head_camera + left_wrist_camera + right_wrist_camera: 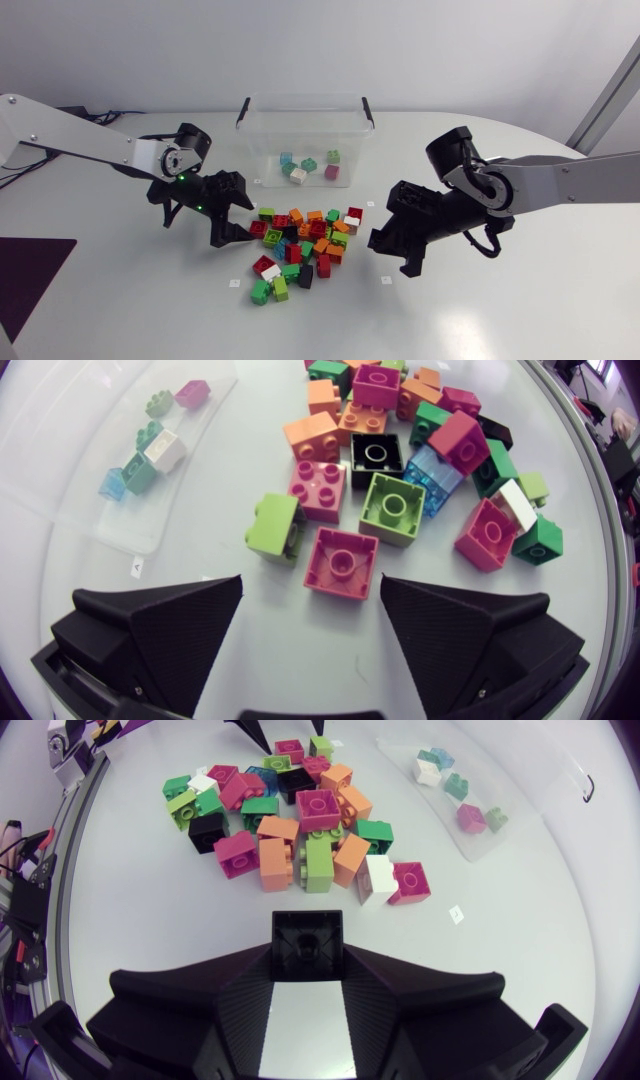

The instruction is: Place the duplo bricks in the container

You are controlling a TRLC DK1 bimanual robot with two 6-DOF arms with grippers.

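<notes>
Your left gripper (230, 208) hung released over the white table (480, 310), a pink brick (341, 563) just ahead of it. Your right gripper (396, 254), also spread and empty, sat beside the heap of duplo bricks (305, 245); a few lay inside the clear container (305, 105).

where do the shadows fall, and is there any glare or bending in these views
Head view: soft even light, faint shadows under the duplo bricks and the left gripper, no strong glare on the clear container. Left wrist view: the fisheye bows the edge of the table. Right wrist view: the same bowing at the table's edge.
</notes>
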